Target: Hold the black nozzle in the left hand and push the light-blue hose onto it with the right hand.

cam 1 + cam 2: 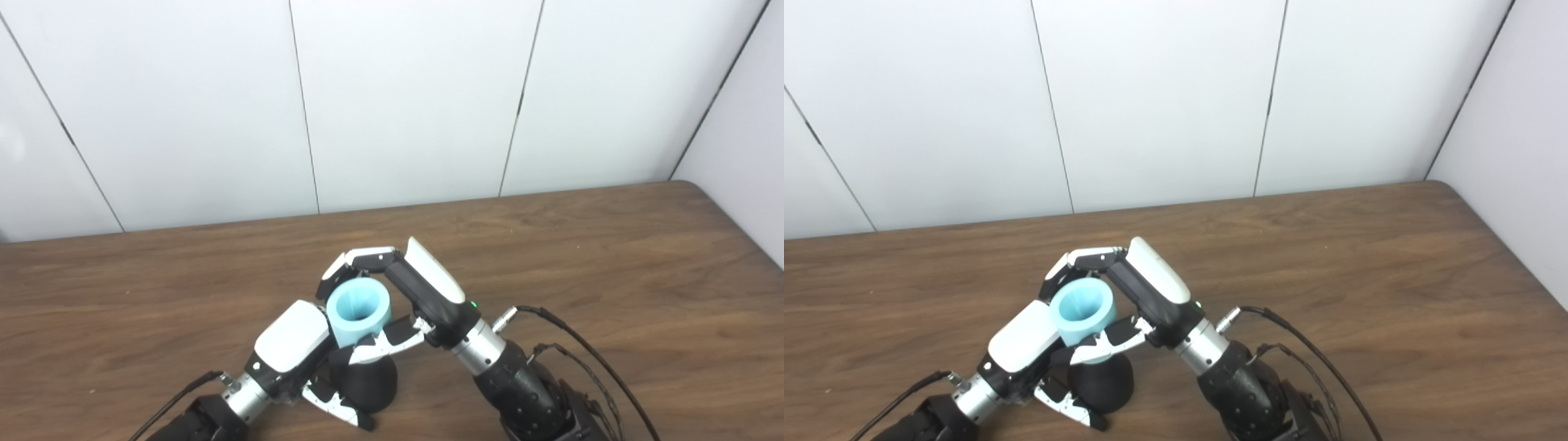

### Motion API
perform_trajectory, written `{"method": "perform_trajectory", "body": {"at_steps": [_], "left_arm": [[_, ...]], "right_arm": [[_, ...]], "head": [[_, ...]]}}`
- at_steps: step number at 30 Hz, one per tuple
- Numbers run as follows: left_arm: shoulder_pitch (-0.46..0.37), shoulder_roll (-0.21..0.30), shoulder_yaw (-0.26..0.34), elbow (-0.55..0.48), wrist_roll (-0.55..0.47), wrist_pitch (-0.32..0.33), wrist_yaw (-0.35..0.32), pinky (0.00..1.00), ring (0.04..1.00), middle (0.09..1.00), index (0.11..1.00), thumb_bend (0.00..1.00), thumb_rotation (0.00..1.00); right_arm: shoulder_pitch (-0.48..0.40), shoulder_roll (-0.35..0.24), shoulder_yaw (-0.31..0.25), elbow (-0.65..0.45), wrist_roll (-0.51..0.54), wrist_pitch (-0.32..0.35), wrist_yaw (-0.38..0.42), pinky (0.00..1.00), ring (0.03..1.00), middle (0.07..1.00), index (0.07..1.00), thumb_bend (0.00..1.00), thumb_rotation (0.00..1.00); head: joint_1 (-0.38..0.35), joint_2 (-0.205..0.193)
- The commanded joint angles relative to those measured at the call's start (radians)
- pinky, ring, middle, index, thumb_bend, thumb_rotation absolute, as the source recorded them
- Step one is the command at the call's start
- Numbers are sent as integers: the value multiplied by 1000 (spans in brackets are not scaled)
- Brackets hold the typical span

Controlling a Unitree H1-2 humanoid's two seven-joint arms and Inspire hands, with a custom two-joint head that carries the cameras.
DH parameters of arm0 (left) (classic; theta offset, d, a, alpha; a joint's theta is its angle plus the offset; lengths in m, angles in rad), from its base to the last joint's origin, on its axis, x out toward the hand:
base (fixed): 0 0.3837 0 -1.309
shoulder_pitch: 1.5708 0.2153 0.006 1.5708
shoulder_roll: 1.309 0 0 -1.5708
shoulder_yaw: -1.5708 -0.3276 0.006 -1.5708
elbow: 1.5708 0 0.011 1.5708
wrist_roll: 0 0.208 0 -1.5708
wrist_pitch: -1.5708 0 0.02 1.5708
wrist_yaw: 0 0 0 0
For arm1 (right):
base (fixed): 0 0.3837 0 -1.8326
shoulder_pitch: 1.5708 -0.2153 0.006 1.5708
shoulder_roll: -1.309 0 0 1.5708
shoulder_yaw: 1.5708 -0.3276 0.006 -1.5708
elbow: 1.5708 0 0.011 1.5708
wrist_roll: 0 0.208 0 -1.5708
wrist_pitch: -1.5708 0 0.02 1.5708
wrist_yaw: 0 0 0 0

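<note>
Hose being seated on nozzle, both hands engaged near the front edge of the table (612,257).

The left hand (293,343) has its fingers curled round the black nozzle (367,383), whose wide base is held up off the wood. The right hand (422,288) is wrapped round the light-blue hose (358,315), fingers over the far rim and thumb across the near side. The hose stands nearly upright directly above the nozzle, open bore facing up. The joint is hidden by the thumb, so I cannot tell how deep it sits. My reading: the push is under way; next comes a straight downward press with the left hand bracing firmly.
</note>
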Motion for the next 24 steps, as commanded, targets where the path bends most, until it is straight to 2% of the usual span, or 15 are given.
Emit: {"method": "perform_trajectory", "body": {"at_steps": [1,2,4,6,12,14,18,19,23,24], "left_arm": [[128,-54,-60,68,-11,-10,-4,97,150,471,482,524,0],[129,-53,-60,66,-12,-10,-7,94,146,471,482,524,0],[130,-51,-60,62,-14,-10,-9,95,148,471,482,524,0],[131,-49,-59,60,-8,-11,-9,97,150,471,482,524,0],[140,-50,-45,51,-1,-11,-26,107,161,471,482,524,0],[140,-51,-46,52,4,-11,-19,105,157,471,482,524,0],[140,-50,-49,54,5,-11,-18,106,160,471,482,524,0],[140,-51,-49,55,9,-11,-16,106,160,471,482,524,0],[140,-52,-45,55,15,-11,-21,108,164,471,482,524,0],[140,-51,-45,54,14,-11,-19,108,163,471,482,524,0]], "right_arm": [[-10,6,-9,-5,-14,-57,-32,256,381,508,538,508,0],[-8,7,-12,3,-14,-69,-37,252,420,486,518,513,0],[-5,9,-18,18,-12,-91,-49,263,387,507,533,509,0],[-3,11,-23,32,-9,-111,-59,250,434,476,513,515,0],[2,16,-32,51,-23,-146,-78,238,446,469,507,516,0],[4,17,-33,54,-28,-152,-84,232,446,468,508,516,0],[6,15,-32,58,-25,-158,-89,249,379,511,535,507,0],[6,15,-32,59,-22,-158,-89,249,412,492,520,512,0],[5,15,-34,61,-10,-150,-82,254,376,515,536,507,0],[5,15,-34,59,-11,-146,-80,244,418,489,518,512,0]], "head": [[0,3],[0,3],[0,4],[1,5],[1,8],[1,9],[1,9],[1,9],[1,9],[1,9]]}}
